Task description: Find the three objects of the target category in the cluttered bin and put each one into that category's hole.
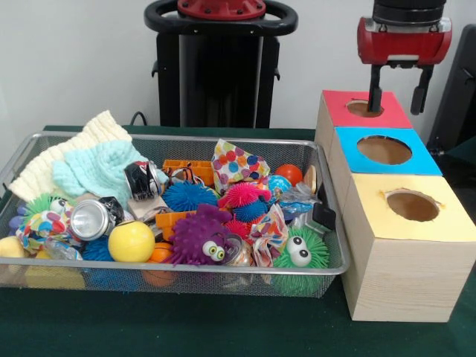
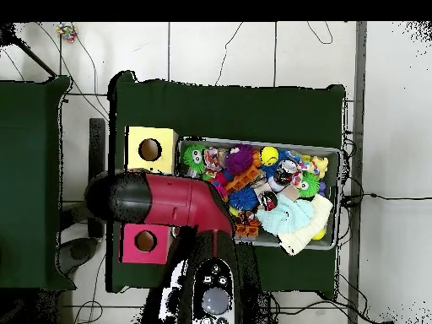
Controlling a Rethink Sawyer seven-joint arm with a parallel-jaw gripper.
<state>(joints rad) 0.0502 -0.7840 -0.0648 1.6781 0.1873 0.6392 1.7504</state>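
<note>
I have the gripper open and empty over the blue box's hole; bin lies well left, nearer camera.

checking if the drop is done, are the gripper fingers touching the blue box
Cannot tell. In the front view the gripper hangs open over the blue box; one finger's tip overlaps the red box's hole, and depth is unclear. In the overhead view the arm hides it.

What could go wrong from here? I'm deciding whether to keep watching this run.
The gripper hangs open and empty over the blue box, so no sorting is underway. The cluttered bin is packed with overlapping toys, so a grasp may snag a neighbour such as the knitted cloth.
</note>
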